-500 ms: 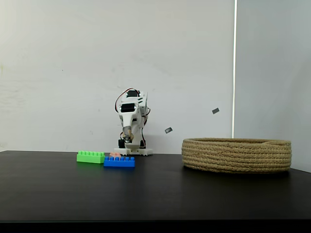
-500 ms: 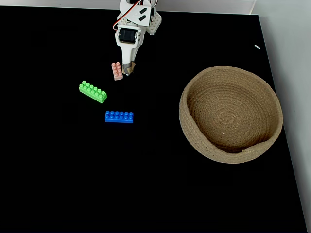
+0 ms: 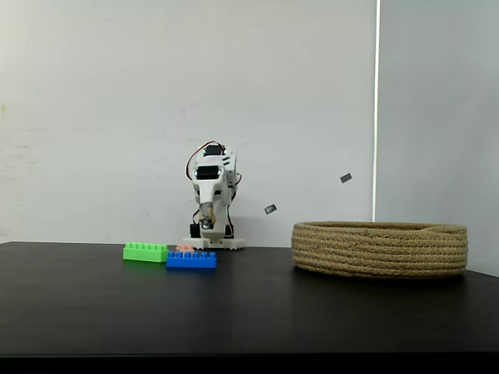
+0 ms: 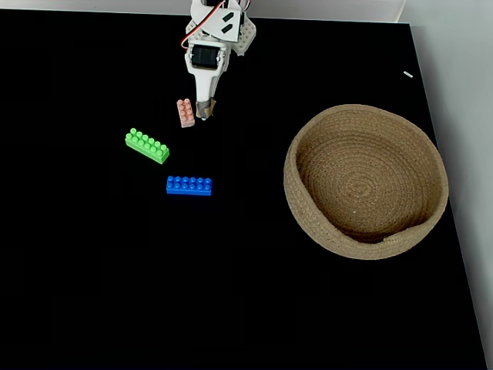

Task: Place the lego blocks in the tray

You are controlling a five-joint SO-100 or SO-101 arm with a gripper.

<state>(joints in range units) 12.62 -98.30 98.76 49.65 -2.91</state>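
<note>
Three lego blocks lie on the black table, all outside the tray. In the top-down fixed view the green block (image 4: 147, 146) is at the left, the blue block (image 4: 189, 186) below it and the small pink block (image 4: 186, 113) above. The side fixed view shows the green block (image 3: 145, 252), the blue block (image 3: 192, 260) and a sliver of the pink block (image 3: 185, 248) behind it. My gripper (image 4: 205, 112) points down just right of the pink block, shut and holding nothing; from the side the gripper (image 3: 205, 223) hangs above the table. The tray (image 4: 292, 173), a coiled rope basket, sits at the right with nothing in it.
The arm's white base (image 4: 231, 31) stands at the table's far edge. The table's right edge runs close beside the tray (image 3: 380, 249). Bare black tabletop (image 4: 115, 293) stretches across the front and left.
The gripper has shifted very slightly to the right. The blocks and the tray have not moved.
</note>
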